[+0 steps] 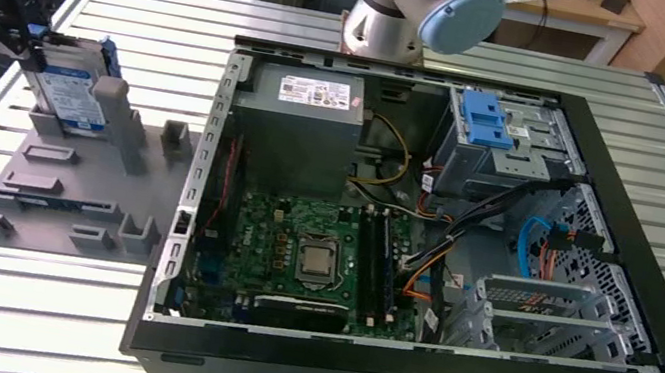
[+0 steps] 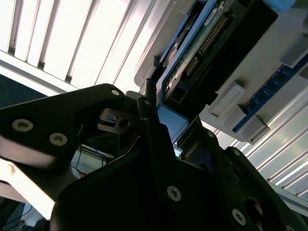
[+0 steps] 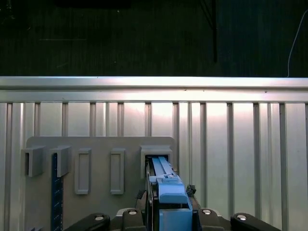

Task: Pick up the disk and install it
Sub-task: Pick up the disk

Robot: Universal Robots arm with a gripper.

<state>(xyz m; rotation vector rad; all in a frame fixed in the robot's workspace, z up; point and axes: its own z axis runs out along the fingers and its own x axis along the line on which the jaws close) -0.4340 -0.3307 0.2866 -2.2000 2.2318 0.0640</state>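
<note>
Robot hand (image 1: 21,41) at the counter's (image 1: 0,313) far corner on the exterior view's left, closing on the disk (image 1: 67,96); in the second wrist view a finger (image 2: 149,98) lies against the disk's side. Disk stands on edge in a slot of a grey holder (image 1: 59,202), blue bracket around it, white-and-blue label too small to read. Open computer case (image 1: 646,249) lies beside the holder, with a white sticker (image 1: 319,93) on its grey power supply (image 1: 300,136).
</note>
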